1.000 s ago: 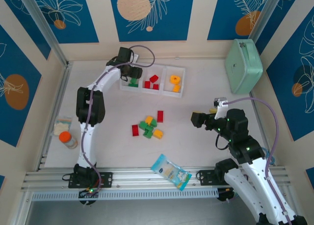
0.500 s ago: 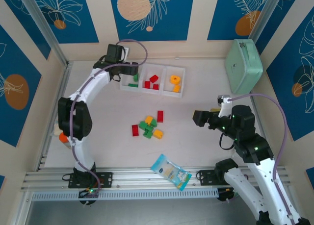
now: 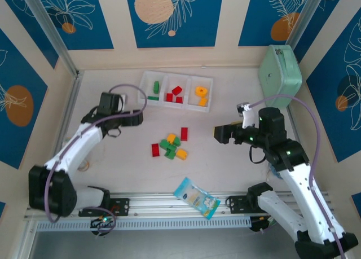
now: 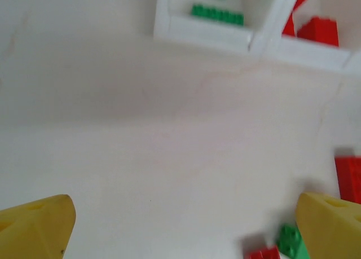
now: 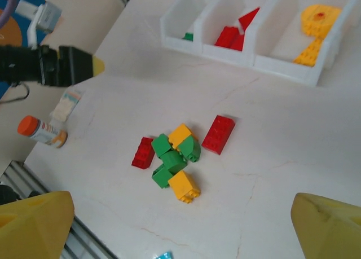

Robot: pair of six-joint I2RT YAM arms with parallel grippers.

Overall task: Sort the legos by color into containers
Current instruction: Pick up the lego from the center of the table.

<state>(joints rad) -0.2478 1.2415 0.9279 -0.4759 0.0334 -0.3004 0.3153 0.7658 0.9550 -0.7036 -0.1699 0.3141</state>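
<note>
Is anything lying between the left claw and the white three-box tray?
No. The left wrist view shows bare table between the left claw and the white tray; the loose legos lie off to one side.

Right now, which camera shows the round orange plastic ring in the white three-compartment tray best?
The right wrist view: the round orange plastic ring sits large and clear in the white tray's end compartment. The top external view shows the ring too, but much smaller.
</note>
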